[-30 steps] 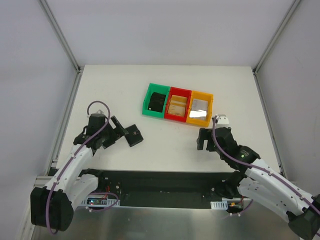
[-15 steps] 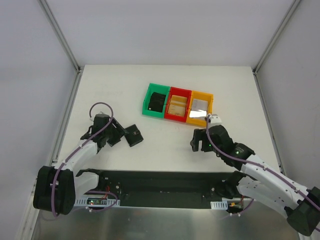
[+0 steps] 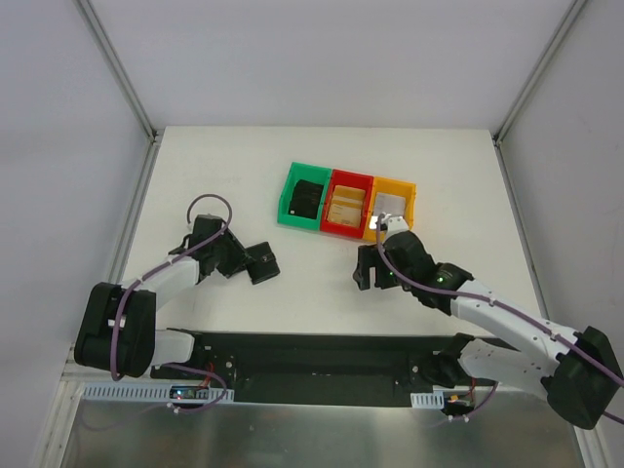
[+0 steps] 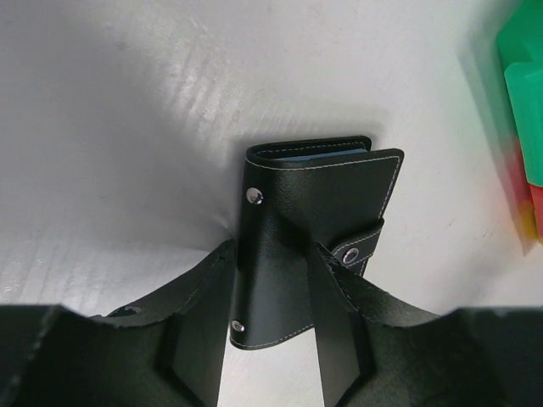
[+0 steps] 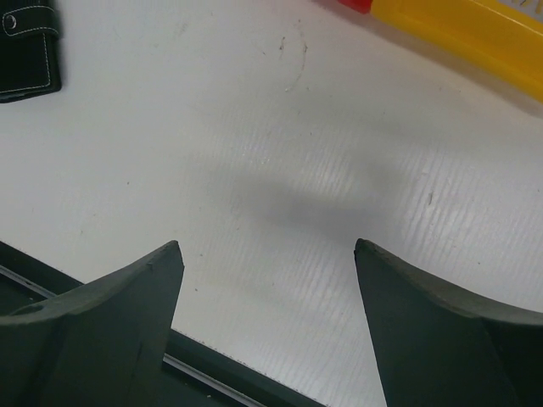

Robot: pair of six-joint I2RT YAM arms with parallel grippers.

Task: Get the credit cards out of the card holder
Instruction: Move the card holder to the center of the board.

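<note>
Seemingly open table (image 3: 314, 259) between card holder (image 3: 261, 263), bins (image 3: 343, 228)

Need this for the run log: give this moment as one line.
left gripper: closed on card holder | right gripper: open, empty, above table near yellow bin | progress: holder snapped shut, nothing out

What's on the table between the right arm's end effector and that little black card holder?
Nothing: only bare white table separates the right end effector from the card holder, clearest in the top view.
</note>
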